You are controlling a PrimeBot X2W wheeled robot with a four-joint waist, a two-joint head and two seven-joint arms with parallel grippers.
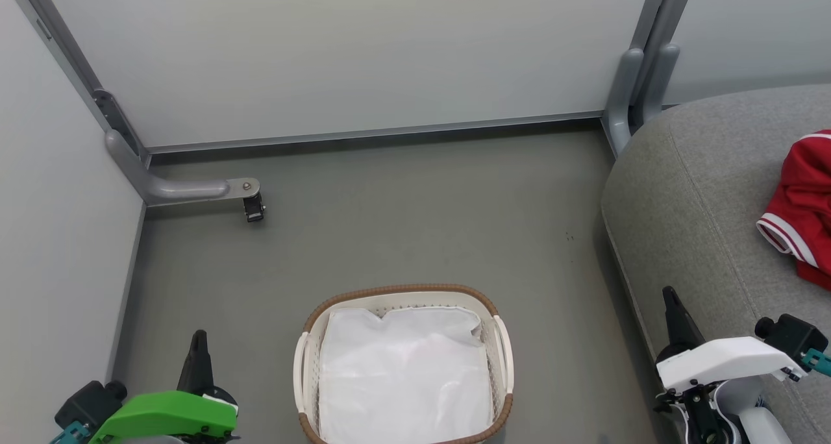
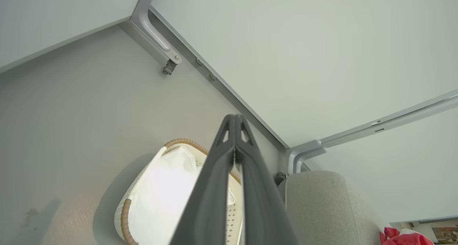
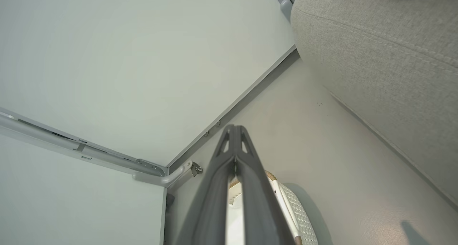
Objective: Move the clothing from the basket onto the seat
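My left pincer (image 1: 198,340): closed, empty, left of laundry basket (image 1: 402,293).
My right pincer (image 1: 672,308): closed, empty, beside sofa cushion (image 1: 688,191).
Red jersey (image 1: 802,204): on that cushion, right.

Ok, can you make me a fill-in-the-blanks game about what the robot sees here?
1. The liner inside the basket is coloured ____.
2. The clothing lying on the seat is mostly ____.
3. The left claw and the right claw are both ____.
Missing words: white; red; shut.
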